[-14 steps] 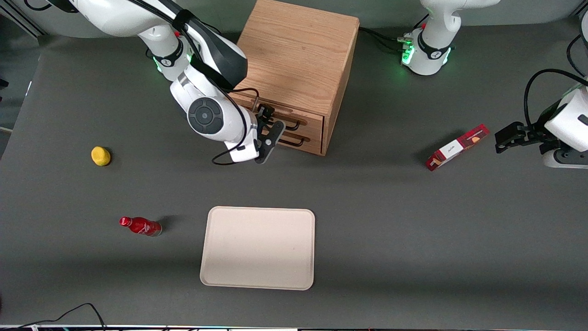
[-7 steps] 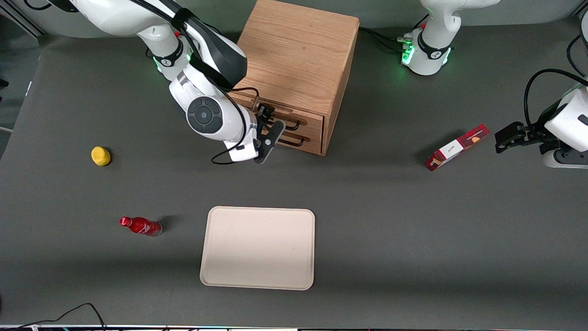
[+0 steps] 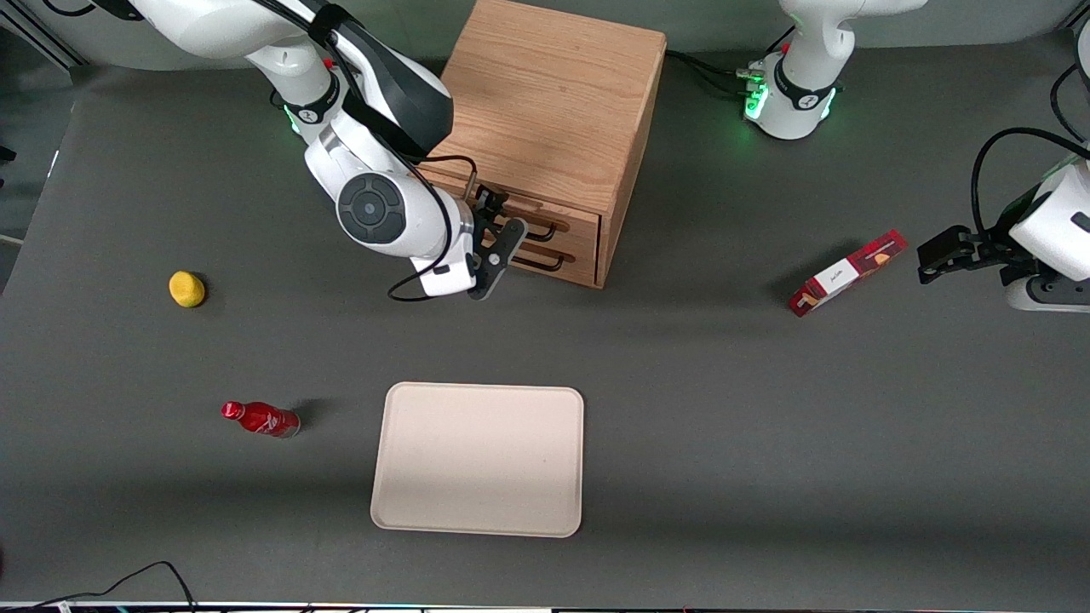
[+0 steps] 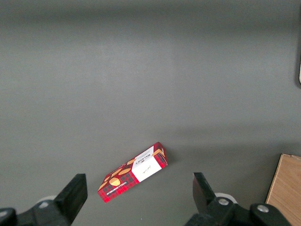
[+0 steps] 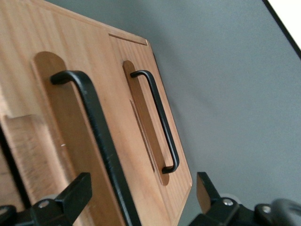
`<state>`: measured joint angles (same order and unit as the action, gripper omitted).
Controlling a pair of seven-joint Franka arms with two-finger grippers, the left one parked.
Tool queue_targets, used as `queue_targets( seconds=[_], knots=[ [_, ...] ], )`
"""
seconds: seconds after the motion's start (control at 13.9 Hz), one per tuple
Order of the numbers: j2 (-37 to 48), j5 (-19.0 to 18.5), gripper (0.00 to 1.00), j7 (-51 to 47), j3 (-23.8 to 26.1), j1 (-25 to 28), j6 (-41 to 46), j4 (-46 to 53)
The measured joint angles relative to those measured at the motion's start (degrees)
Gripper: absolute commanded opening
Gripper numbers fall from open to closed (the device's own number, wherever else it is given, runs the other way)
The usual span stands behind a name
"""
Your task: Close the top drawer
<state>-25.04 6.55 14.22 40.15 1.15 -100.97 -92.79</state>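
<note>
1. The top drawer (image 3: 558, 223) is light oak with visible grain, its handle (image 5: 96, 136) matt black wire.
2. The gripper (image 3: 502, 223), just in front of it, has matt black plastic fingers (image 5: 75, 195).
3. The table (image 3: 766, 443) is matt dark grey.

A lemon (image 3: 186, 289) and red bottle (image 3: 261, 419) lie toward the working arm's end; a tray (image 3: 479, 459) nearest the camera; a red box (image 3: 846, 272) toward the parked arm's.

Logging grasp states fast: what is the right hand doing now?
Right hand: open, holding nothing, in front of the top drawer, at its handle.
</note>
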Motion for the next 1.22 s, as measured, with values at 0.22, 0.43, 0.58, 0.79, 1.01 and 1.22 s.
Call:
queue_targets(
  seconds=[0.22,0.43,0.58,0.79,1.01,1.22],
  knots=[
    [1.53,0.91,1.0,-1.29,-0.46,-0.09,5.77,3.7],
    [4.68,0.97,1.0,-3.41,-5.83,-0.56,10.67,7.43],
    [7.44,0.98,1.0,-5.77,-12.06,-0.82,12.46,8.76],
    [12.41,0.93,1.0,-7.19,-23.01,-1.03,13.14,9.41],
    [17.12,-1.09,1.0,-9.07,-34.16,-0.99,13.15,9.51],
    [20.34,-1.86,1.0,-9.32,-42.19,-0.98,10.98,7.16]
  ],
)
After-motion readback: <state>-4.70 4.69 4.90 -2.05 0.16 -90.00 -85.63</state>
